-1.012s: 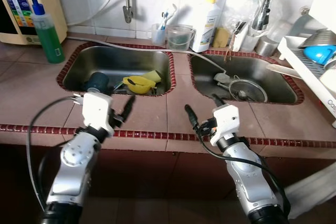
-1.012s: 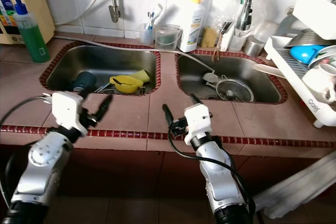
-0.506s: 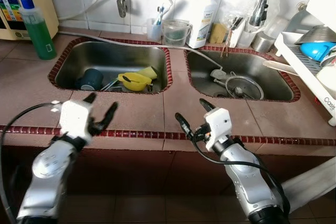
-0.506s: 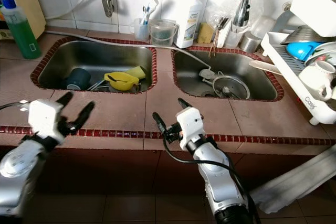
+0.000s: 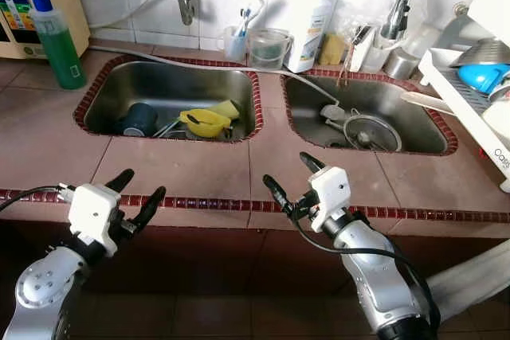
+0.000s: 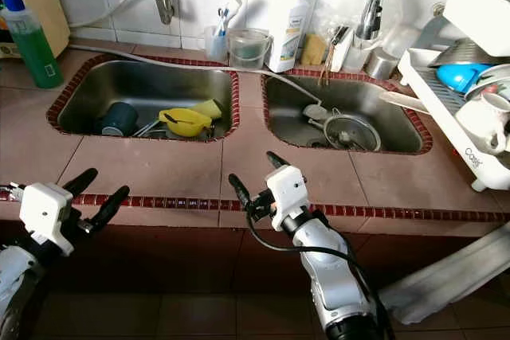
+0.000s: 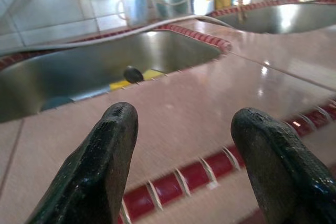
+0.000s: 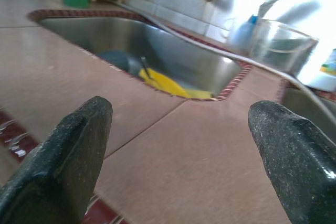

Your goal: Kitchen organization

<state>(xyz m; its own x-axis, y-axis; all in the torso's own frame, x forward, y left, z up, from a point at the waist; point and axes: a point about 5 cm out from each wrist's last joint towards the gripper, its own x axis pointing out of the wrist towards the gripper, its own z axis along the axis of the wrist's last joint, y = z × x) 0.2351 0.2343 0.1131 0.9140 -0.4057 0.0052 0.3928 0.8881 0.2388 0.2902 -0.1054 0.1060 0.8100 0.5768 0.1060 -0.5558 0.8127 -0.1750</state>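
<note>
Dishes wait in the left sink (image 5: 107, 89) ahead of me: a yellow bowl (image 5: 205, 123) with a yellow sponge (image 5: 227, 109) beside it toward the basin's right side, and a dark blue cup (image 5: 140, 119) lying on its side just to the left of them. In the right sink (image 5: 430, 125) a round metal strainer (image 5: 370, 131) lies on the bottom. Along the tiled wall behind the basins stand a white bottle with a yellow cap (image 5: 309, 20), a clear measuring jug (image 5: 267, 48) and a small cup holding a toothbrush (image 5: 236, 41); a green soap bottle (image 5: 57, 45) stands at the far left of the counter (image 5: 207, 169), and a white dish rack (image 5: 470, 109) holding a blue bowl sits at the far right. My left gripper (image 5: 135, 190) hovers over the red-tiled front edge of the counter, below the left sink, its fingers spread wide and holding nothing. My right gripper (image 5: 288, 173) hangs over the counter's front edge between the two basins, fingers likewise parted and empty.
</note>
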